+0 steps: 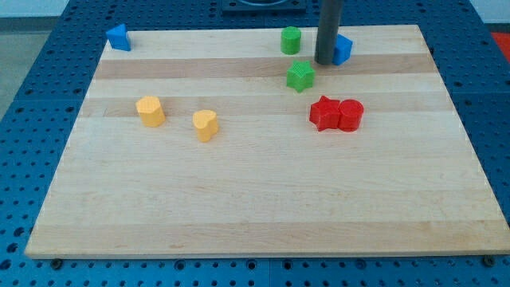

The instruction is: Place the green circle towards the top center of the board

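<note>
The green circle [291, 40] is a short green cylinder standing near the view's top edge of the wooden board [255, 199], a little right of centre. My tip [326, 61] comes down just to the right of it, with a small gap between them. A blue block [342, 49] sits right behind the rod, touching or nearly touching it. A green star [300, 76] lies just below and left of the tip.
A red star [323, 113] and a red cylinder [350, 115] sit side by side, touching, below the tip. A yellow hexagon [150, 111] and a yellow heart [205, 125] lie at the left middle. Another blue block [119, 37] sits at the top left corner.
</note>
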`<action>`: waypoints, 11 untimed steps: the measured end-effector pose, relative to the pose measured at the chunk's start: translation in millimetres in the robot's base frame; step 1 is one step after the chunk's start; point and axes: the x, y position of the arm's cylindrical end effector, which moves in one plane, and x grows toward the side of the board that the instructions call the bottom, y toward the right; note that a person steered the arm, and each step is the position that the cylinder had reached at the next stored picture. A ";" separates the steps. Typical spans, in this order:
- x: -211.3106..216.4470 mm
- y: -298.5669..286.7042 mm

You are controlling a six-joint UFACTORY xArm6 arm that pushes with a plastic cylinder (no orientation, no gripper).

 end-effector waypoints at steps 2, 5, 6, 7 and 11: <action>-23.5 -9.0; -34.9 -86.0; -35.6 -97.3; -37.6 -104.0; -17.0 -88.6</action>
